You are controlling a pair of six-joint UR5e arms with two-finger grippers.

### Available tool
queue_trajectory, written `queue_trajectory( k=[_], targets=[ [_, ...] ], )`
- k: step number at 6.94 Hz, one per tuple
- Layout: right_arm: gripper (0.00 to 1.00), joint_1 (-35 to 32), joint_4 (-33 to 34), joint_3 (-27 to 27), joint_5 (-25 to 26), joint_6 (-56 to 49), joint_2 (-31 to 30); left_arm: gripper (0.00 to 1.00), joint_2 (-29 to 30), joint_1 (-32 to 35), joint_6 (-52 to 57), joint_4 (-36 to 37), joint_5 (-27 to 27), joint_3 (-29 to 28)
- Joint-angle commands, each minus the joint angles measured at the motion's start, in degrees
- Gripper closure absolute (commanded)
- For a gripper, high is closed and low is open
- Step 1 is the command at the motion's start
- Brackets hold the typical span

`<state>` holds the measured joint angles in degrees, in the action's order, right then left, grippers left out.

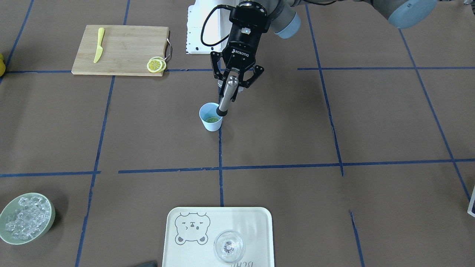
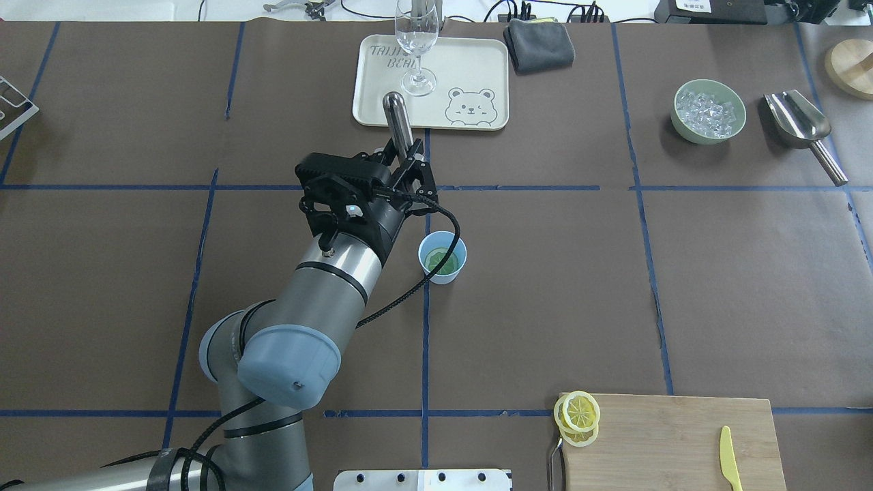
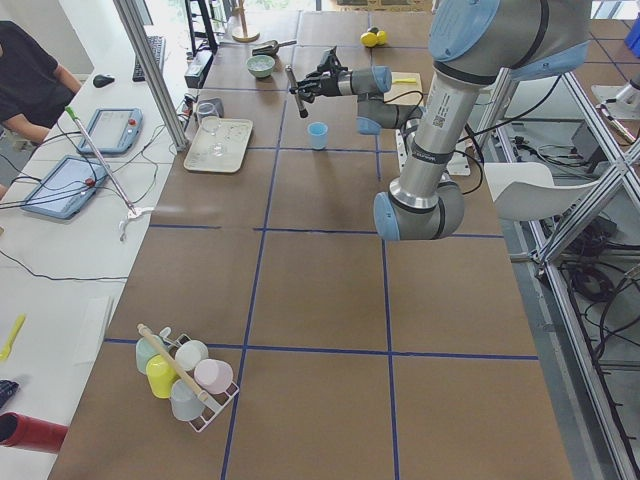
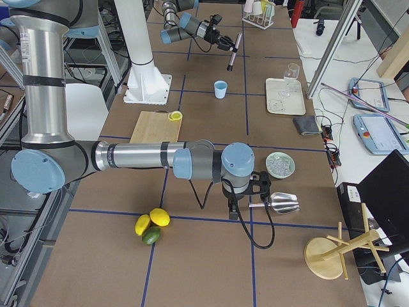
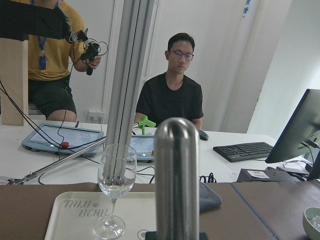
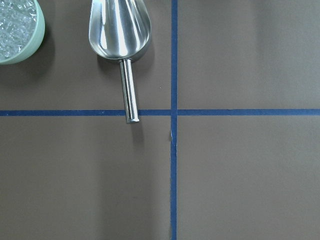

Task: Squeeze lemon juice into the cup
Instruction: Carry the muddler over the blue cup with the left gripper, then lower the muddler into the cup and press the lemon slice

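Observation:
The light-blue cup [image 1: 210, 117] stands mid-table, also in the overhead view [image 2: 442, 257]. A round yellow-green lemon slice [image 2: 440, 262] lies flat in its bottom. More yellow lemon slices [image 1: 156, 65] lie stacked at the corner of the cutting board [image 1: 122, 48]. My left gripper [image 1: 233, 86] is shut on a steel rod [image 1: 227, 97] with a dark lower end. It holds the rod tilted in the air, above and beside the cup. The rod's rounded end stands in the lower middle of the left wrist view [image 5: 175, 175]. My right gripper [image 4: 239, 192] hovers by a metal scoop [image 6: 120, 30]; it is open.
A tray [image 2: 470, 68] with a wine glass [image 2: 417, 48] stands beyond the cup, a grey cloth [image 2: 540, 44] beside it. A pale green bowl of ice [image 2: 708, 111] sits by the scoop. A yellow knife [image 1: 98, 44] lies on the board. Operators sit across the table.

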<state>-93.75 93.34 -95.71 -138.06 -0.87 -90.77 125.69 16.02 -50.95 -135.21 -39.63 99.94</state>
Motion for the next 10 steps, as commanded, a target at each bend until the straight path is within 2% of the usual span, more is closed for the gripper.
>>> queue_trajectory(
  k=[1,2,5,7,10],
  targets=[
    [0.00,-0.03,0.00,-0.09,-0.01,0.08,0.07,1.00,0.52,-1.08,0.59,-1.45,2.26,-1.93],
    [0.00,-0.03,0.00,0.17,-0.01,-0.01,-0.02,1.00,3.13,-1.78,1.11,-1.81,4.97,-4.81],
    [0.00,-0.03,0.00,0.26,0.07,-0.01,-0.46,1.00,3.51,-3.01,3.66,-3.30,5.17,-6.77],
    [0.00,-0.03,0.00,0.26,0.07,-0.09,-0.63,1.00,3.51,-3.89,4.28,-7.24,5.17,-9.57],
    [0.00,-0.03,0.00,0.35,0.16,-0.09,-0.64,1.00,3.86,-5.47,6.65,-9.18,4.56,-9.50]
  ],
)
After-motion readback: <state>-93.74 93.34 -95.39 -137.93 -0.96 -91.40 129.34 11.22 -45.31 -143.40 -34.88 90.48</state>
